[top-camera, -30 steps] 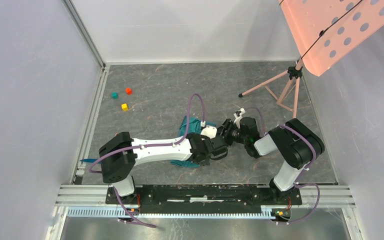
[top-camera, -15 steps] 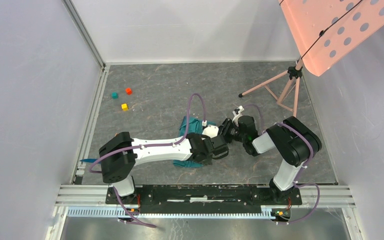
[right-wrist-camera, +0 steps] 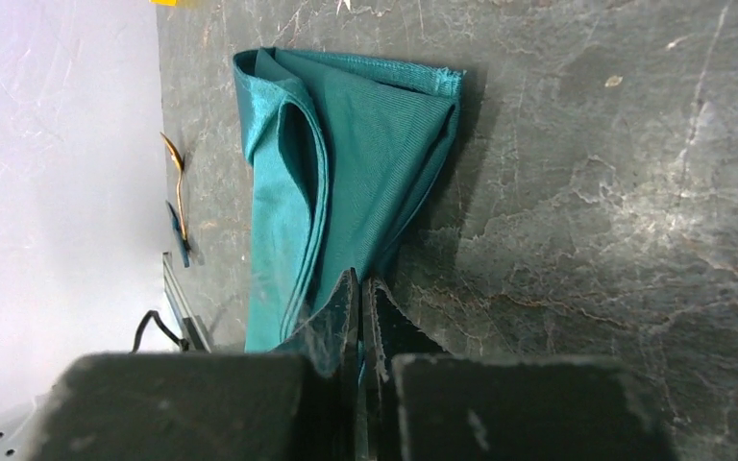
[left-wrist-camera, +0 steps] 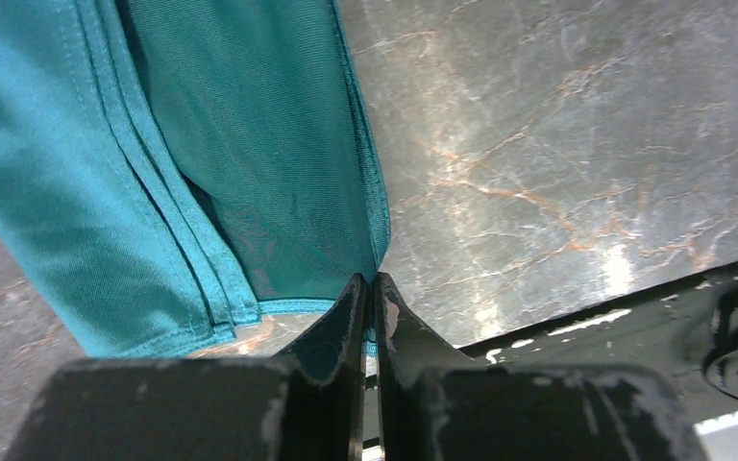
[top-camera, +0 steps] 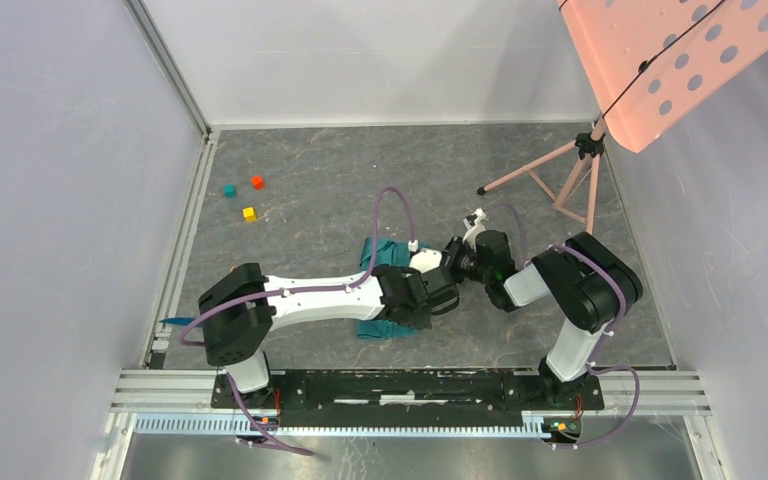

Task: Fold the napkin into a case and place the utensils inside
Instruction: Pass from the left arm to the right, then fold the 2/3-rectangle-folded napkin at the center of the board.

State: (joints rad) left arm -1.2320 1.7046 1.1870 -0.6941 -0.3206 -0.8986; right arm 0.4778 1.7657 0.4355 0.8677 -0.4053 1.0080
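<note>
Bright, even overhead light; pics mostly sharp.
Top view: diffuse, shadows faint. L wrist: white glare patches on table (left-wrist-camera: 615,259), right of ctr. R wrist: napkin (right-wrist-camera: 365,144) throws dark shadow to its right; bottom of both wrist frames soft.

Left arm (top-camera: 310,295) extends rightward, held low — left gripper (left-wrist-camera: 369,284) jaws pressed together, pinching the napkin (left-wrist-camera: 279,144) edge. Right arm (top-camera: 580,290) folds inward — right gripper (right-wrist-camera: 360,283) jaws closed on the same napkin, near the left gripper.
</note>
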